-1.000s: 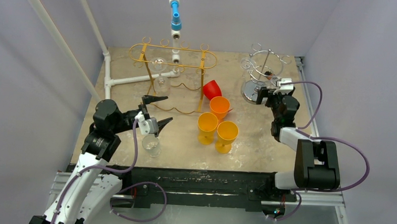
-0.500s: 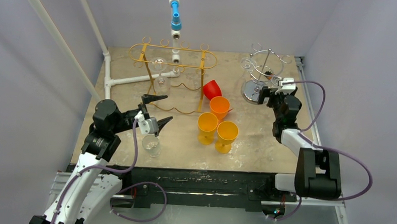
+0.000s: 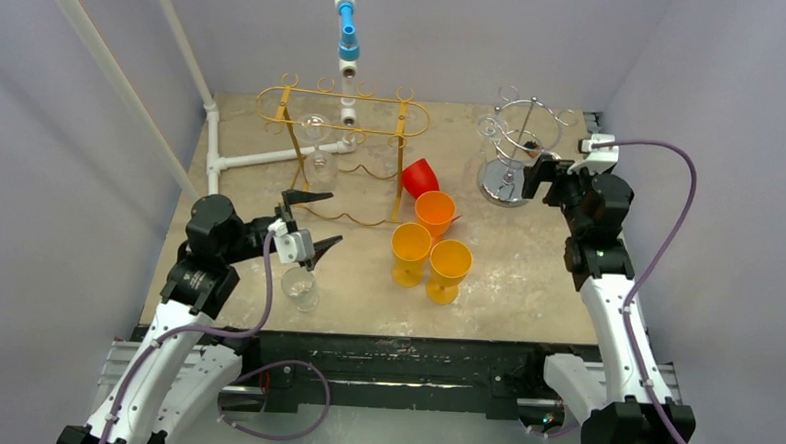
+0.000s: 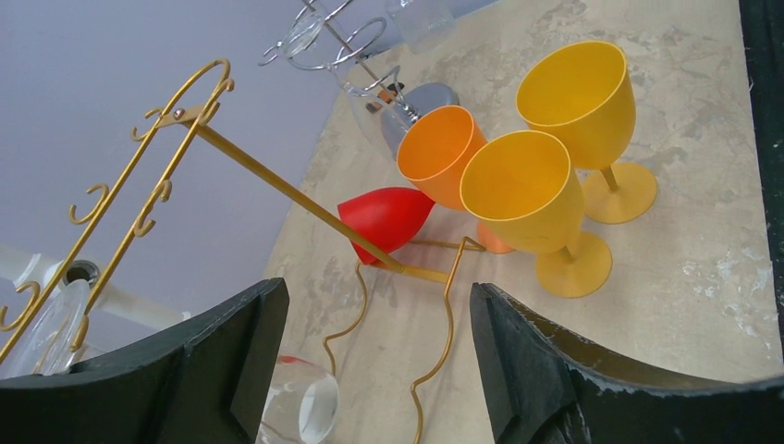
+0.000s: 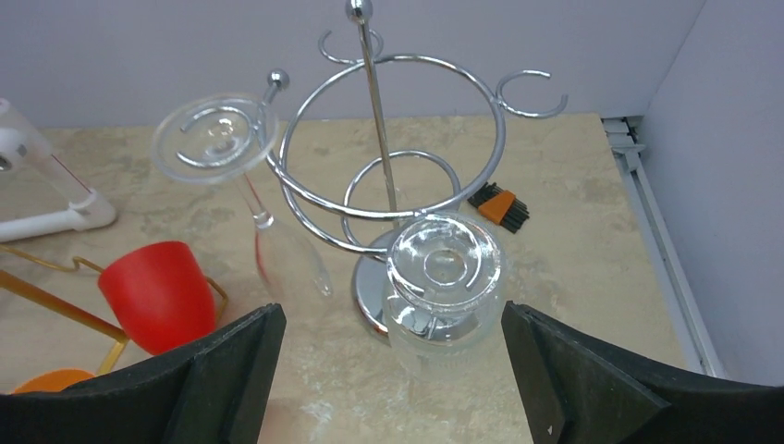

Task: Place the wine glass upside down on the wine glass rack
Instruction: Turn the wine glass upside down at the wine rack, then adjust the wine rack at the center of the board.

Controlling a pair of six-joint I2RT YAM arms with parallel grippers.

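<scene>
A clear wine glass (image 3: 300,286) stands upright on the table just below my left gripper (image 3: 329,217). That gripper is open and empty. In the left wrist view a hanging glass (image 4: 300,407) shows by the left finger, and the gripper (image 4: 377,298) faces the gold wire rack (image 4: 277,185). One clear glass (image 3: 315,149) hangs upside down on the gold rack (image 3: 344,108). My right gripper (image 3: 543,181) is open in front of the chrome rack (image 3: 517,147). In the right wrist view a short clear glass (image 5: 444,268) and a stemmed one (image 5: 217,139) hang foot-up on the chrome rack (image 5: 388,120), apart from the gripper (image 5: 390,319).
Two yellow goblets (image 3: 410,251) (image 3: 449,267) and an orange one (image 3: 434,212) stand mid-table. A red cup (image 3: 420,176) lies by the gold rack's foot. White piping (image 3: 262,158) runs along the back left. A small brush (image 5: 499,205) lies behind the chrome rack.
The right arm has lifted beside the chrome rack, its gripper staying open. The left arm has hardly moved.
</scene>
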